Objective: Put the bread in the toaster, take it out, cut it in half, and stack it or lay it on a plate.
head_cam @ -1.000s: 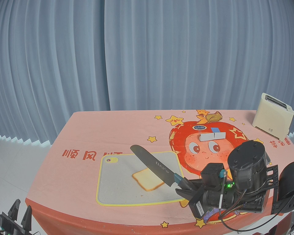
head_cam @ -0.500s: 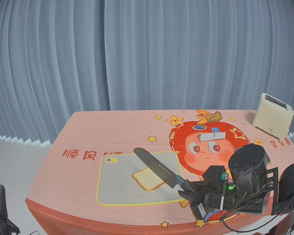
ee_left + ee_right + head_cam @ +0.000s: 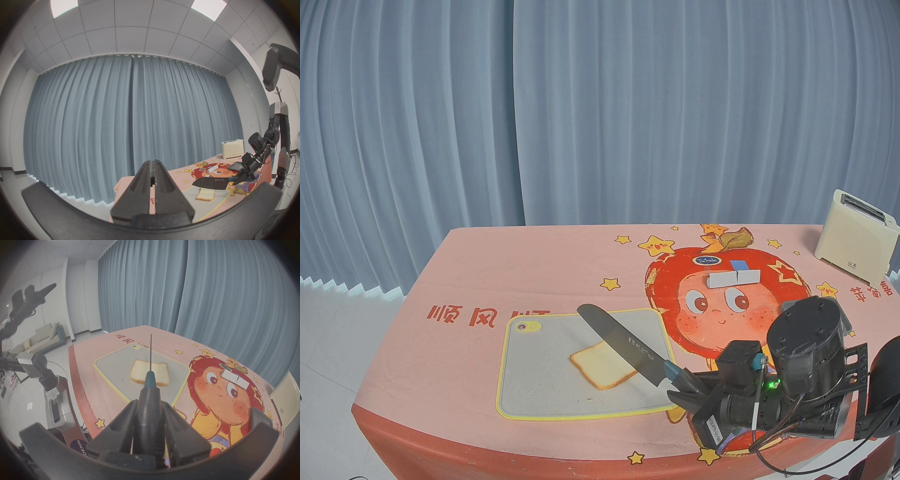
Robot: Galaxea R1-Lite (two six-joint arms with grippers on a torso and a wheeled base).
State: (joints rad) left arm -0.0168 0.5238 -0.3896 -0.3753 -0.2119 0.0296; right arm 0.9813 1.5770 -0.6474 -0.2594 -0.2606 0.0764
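A slice of bread (image 3: 601, 369) (image 3: 150, 372) (image 3: 205, 195) lies flat on the grey, yellow-rimmed cutting board (image 3: 540, 375) (image 3: 115, 365). My right gripper (image 3: 689, 392) (image 3: 149, 415) is shut on the black handle of a knife (image 3: 622, 342) (image 3: 150, 352) (image 3: 212, 183). The dark blade hangs in the air over the bread, its tip pointing to the table's far left. The blade's edge lines up with the middle of the slice in the right wrist view. My left gripper (image 3: 153, 179) is shut with nothing in it, raised well off to the table's left. The white toaster (image 3: 856, 237) (image 3: 232, 148) stands at the far right corner.
A small white and blue block (image 3: 734, 275) (image 3: 235, 379) lies on the cartoon face printed on the pink tablecloth (image 3: 487, 269). The table's front edge runs just under the cutting board. Curtains hang behind the table.
The right gripper and knife have barely moved. The left gripper, seen at the lower left corner a second ago, has left the head view.
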